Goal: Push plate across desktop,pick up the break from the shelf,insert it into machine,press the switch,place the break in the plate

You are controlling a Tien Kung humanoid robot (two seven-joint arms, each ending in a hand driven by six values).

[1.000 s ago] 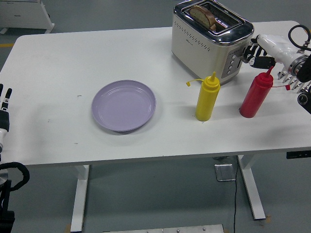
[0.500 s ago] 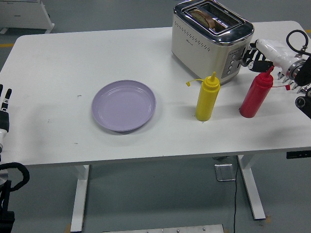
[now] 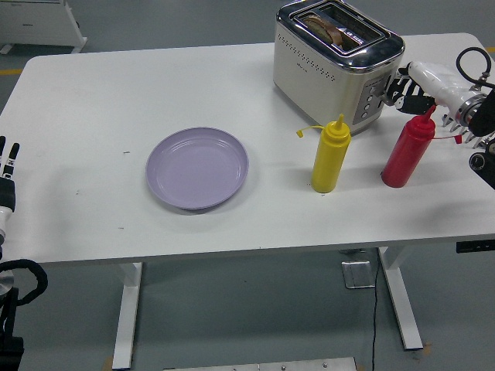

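Observation:
A silver toaster [image 3: 332,62] stands at the back right of the table, with a slice of bread [image 3: 329,29] sunk low in its slot. My right hand [image 3: 402,86] is at the toaster's front panel, its dark fingers curled against the buttons and lever there. A lilac plate [image 3: 198,168] lies empty at the table's middle left. My left hand [image 3: 8,166] rests at the left edge, fingers straight and holding nothing.
A yellow squeeze bottle [image 3: 330,154] and a red squeeze bottle [image 3: 407,149] stand in front of the toaster, the red one just below my right hand. The white table [image 3: 116,93] ends close behind the toaster.
The bread has dropped from standing up out of the slot to sitting low in it. My right hand shifted slightly at the toaster's front panel.

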